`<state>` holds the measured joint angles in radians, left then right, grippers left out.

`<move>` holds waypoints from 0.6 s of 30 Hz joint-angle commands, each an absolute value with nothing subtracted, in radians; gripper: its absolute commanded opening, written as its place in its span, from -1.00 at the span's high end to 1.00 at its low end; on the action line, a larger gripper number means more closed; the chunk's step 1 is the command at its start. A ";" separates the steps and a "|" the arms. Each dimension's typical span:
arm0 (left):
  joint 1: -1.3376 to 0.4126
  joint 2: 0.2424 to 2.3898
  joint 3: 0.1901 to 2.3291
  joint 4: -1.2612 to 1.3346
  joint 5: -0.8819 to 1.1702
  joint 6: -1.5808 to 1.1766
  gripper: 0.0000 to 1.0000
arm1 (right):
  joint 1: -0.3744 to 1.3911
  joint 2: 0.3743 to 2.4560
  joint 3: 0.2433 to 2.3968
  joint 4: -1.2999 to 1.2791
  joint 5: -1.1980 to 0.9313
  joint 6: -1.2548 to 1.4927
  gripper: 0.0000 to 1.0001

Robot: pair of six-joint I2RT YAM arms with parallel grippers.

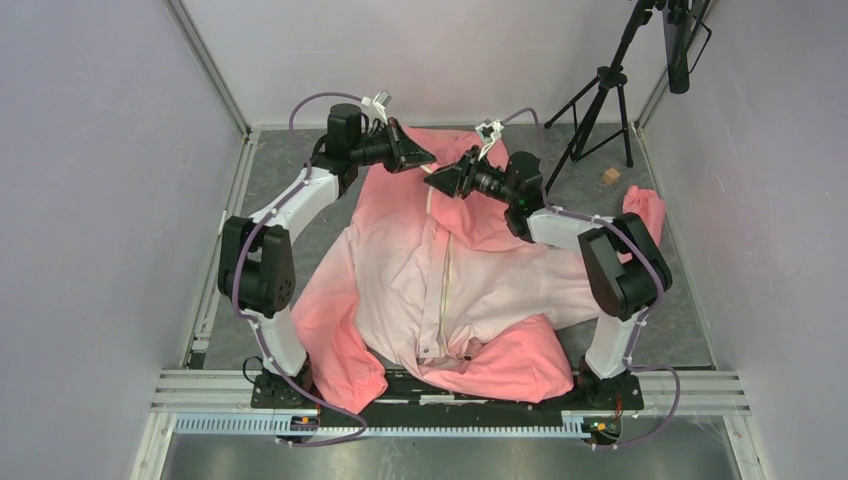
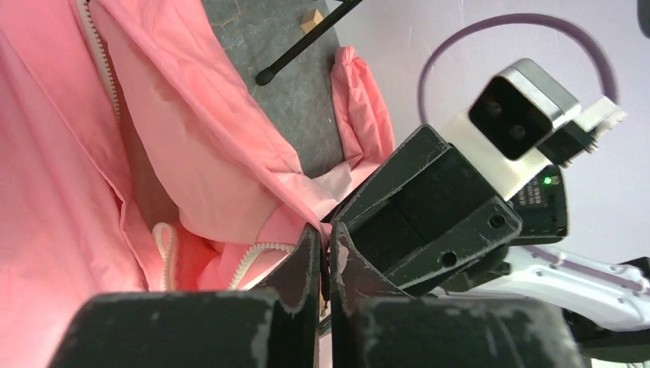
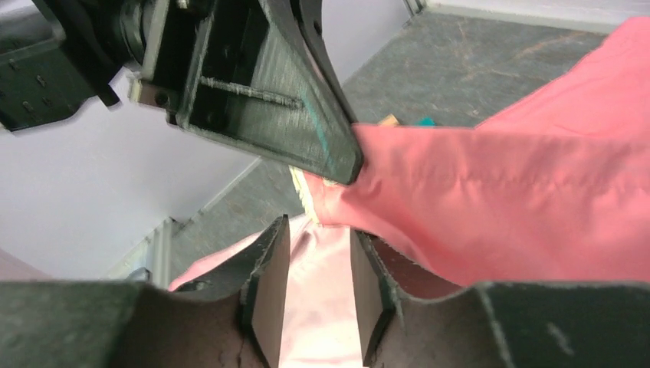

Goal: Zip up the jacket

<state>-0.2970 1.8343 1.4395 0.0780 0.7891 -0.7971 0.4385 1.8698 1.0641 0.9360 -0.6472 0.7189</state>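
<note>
Spread over the dark grey tabletop (image 1: 685, 300): large long-sleeved jacket of salmon pink fabric fading to pale pink (image 1: 400, 280), collar toward the arm bases, hem at the far end, long cream zipper strip (image 1: 445, 285) down the middle. Left black two-finger gripper (image 2: 323, 257) pinched nearly closed on a thin fold of front edge near the hem, drawing it taut. Right black two-finger gripper (image 3: 318, 276) just beside it, fingers parted, holding nothing, pale cloth showing beyond the gap. Probably light, limp and slightly slick; likely to bunch and slide rather than resist. Best taken at the stiffer zipper tape, one side held taut, the small slider pinched by the other. Slider itself not made out
</note>
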 commanded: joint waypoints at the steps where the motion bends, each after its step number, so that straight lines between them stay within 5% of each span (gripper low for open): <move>1: -0.301 1.829 1.540 -0.040 0.856 -0.628 0.95 | 0.421 1.733 1.100 0.558 -0.685 0.390 0.06; 7: -0.304 1.819 1.554 -0.083 0.974 -0.485 0.95 | 0.410 1.602 1.125 0.187 -0.683 0.067 -0.42; 18: -0.339 1.771 1.584 -0.225 1.041 -0.326 0.96 | 0.402 1.694 1.120 0.481 -0.793 0.237 -0.47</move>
